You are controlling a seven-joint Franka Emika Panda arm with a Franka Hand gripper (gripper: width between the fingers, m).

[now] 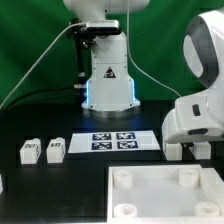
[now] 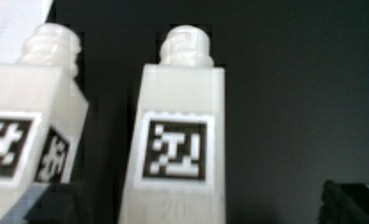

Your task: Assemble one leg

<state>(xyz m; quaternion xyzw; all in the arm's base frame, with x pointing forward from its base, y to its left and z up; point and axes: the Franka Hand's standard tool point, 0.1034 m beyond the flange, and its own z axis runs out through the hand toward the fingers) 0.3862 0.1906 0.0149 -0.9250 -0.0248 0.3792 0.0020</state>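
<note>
In the wrist view two white legs lie side by side on the black table, each with a rounded peg end and a black-and-white tag. One leg [image 2: 184, 120] lies between my open fingers; the other leg [image 2: 28, 120] is just beside it. My gripper [image 2: 199, 206] is open and holds nothing; two dark fingertips show at the frame's edge. In the exterior view my gripper [image 1: 187, 150] is low over the table at the exterior view's right, hiding those legs. Two more legs [image 1: 28, 151] [image 1: 56, 149] lie at the exterior view's left.
The large white tray-like piece [image 1: 165, 195] with round corner sockets lies in front. The marker board [image 1: 120, 140] lies in the middle of the table. The robot base [image 1: 108, 75] stands behind it.
</note>
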